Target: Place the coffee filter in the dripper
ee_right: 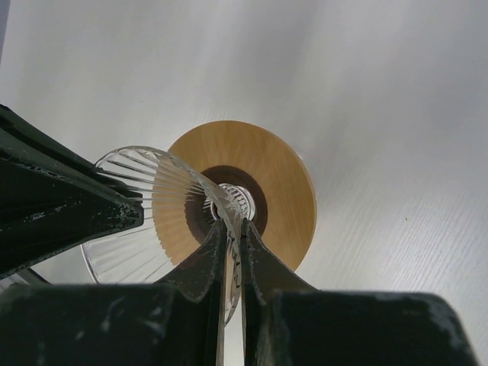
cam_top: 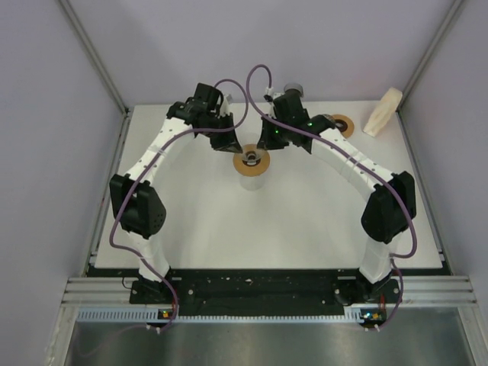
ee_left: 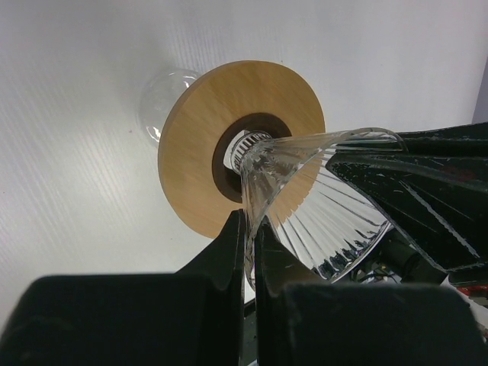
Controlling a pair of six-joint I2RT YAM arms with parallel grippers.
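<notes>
1. The left claw (ee_left: 248, 225) is pinched narrow on the rim of the dripper's ribbed glass cone (ee_left: 320, 221), with the glass edge caught between its fingers.
2. The dripper (cam_top: 252, 163) sits toward the back of the white surface (cam_top: 305, 229), between the two claws. Its clear cone is set in a wooden collar (ee_left: 202, 137), and the collar's dark centre hole shows through the glass.
3. The right claw (ee_right: 232, 229) is likewise closed narrow on the cone's rim, from the other side.
4. A second wooden ring (cam_top: 343, 124) lies just behind the right arm, partly hidden.
5. The cream coffee filter (cam_top: 383, 111) lies in the far right corner, well apart from the dripper.
</notes>
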